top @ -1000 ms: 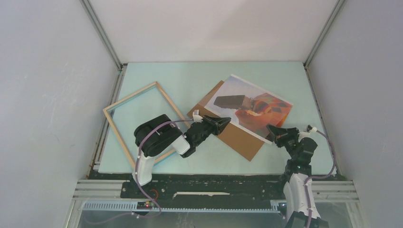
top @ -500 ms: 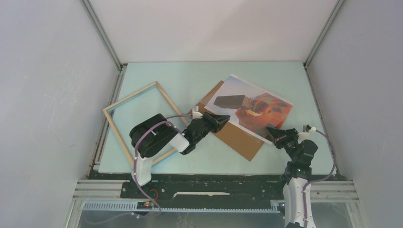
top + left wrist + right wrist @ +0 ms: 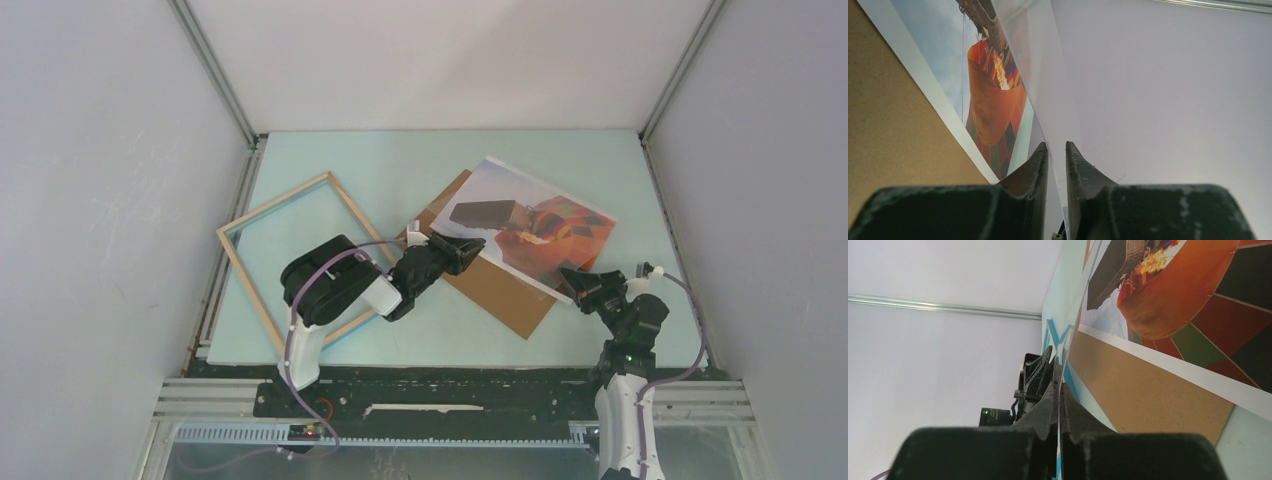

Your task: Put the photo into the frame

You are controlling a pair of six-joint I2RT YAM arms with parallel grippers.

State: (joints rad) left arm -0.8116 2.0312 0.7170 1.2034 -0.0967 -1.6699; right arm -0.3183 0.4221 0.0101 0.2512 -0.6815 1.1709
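Holding a clear sheet above the photo point(image 3: 530, 225) on the backing board point(image 3: 500, 290)

Nip only the sheet's edge and keep both sides level, lest it drag on the thin glossy paper or the stiff matte brown board; left jaws narrowly apart about a thin pale edge; right jaws pressed together on the same sheet; the photo lies face up on the board, the slim light-wood frame well apart, flat on the desk point(image 3: 400, 170).

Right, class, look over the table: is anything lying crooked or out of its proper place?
Yes. The photo lies diagonally on the brown backing board, overhanging it toward the far right, rather than in the frame. The frame sits empty and skewed at the left, so nothing lines up.
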